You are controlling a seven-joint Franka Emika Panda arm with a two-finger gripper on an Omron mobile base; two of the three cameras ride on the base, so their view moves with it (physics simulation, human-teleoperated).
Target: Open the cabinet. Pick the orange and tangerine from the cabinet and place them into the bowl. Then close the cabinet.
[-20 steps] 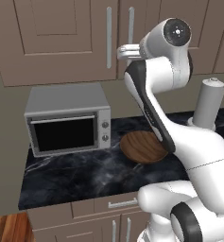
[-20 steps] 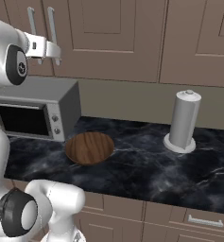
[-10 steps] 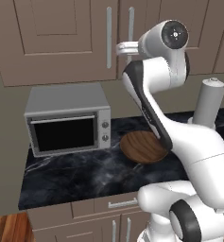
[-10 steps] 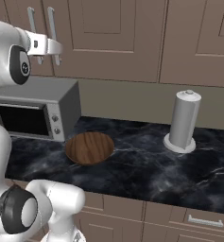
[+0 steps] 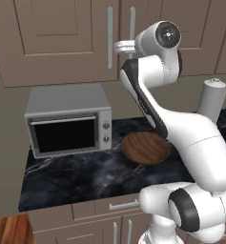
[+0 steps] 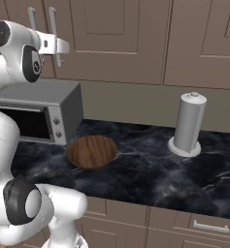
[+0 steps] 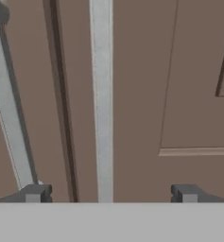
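Entry: cabinet (image 5: 62, 38), wall-mounted, both doors closed. Left door's handle (image 7: 7, 108) lies at the left fingertip; right door's handle (image 7: 101, 94), long axis upright, runs between the fingertips, left of centre. Tool (image 7: 111, 193) released, jaws spread wide, holding nothing, facing the cabinet.

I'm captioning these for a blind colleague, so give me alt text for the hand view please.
The open gripper faces the closed cabinet up close, its two dark fingertips standing wide apart on either side of the right door's silver bar handle. The left door's handle runs down the left edge, beyond the dark seam between the doors.
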